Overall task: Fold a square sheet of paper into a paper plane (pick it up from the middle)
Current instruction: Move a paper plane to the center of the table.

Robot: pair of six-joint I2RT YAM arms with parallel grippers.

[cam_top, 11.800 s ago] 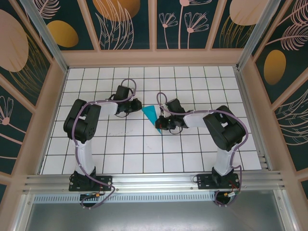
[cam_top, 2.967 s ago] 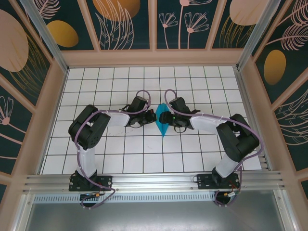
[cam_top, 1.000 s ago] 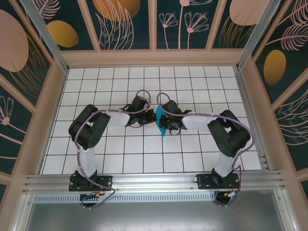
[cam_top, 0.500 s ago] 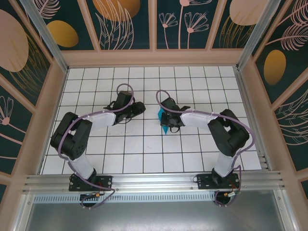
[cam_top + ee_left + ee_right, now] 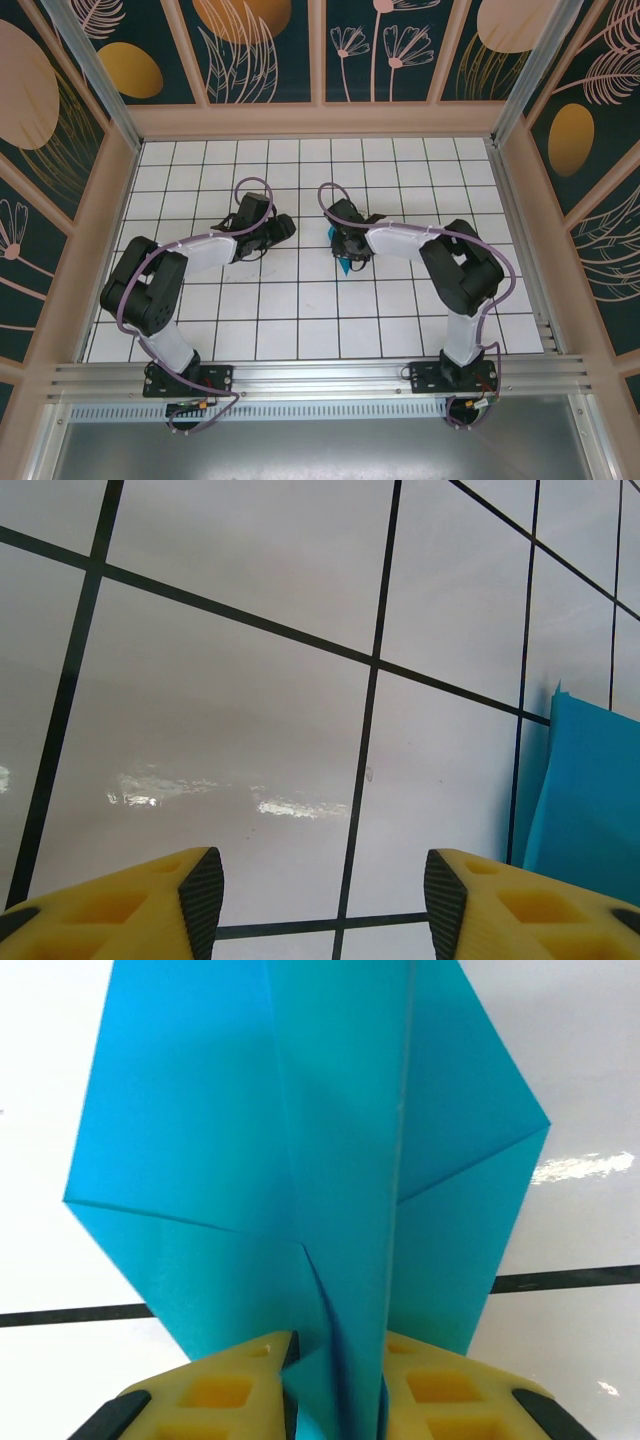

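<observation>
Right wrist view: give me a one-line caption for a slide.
Folded teal paper plane between the fingers of the right hand, its creased flaps spreading over the white tiled table.

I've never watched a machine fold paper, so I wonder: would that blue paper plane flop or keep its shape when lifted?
Probably light and fairly floppy: the paper plane looks like thin sheet. Its creased middle layers, pinched in the right claw, likely stiffen it lengthwise. The outer flaps may droop.

Bright, even overhead light; glare streaks on glossy tiles point(image 5: 190, 790); soft shadows; close views sharp.
</observation>
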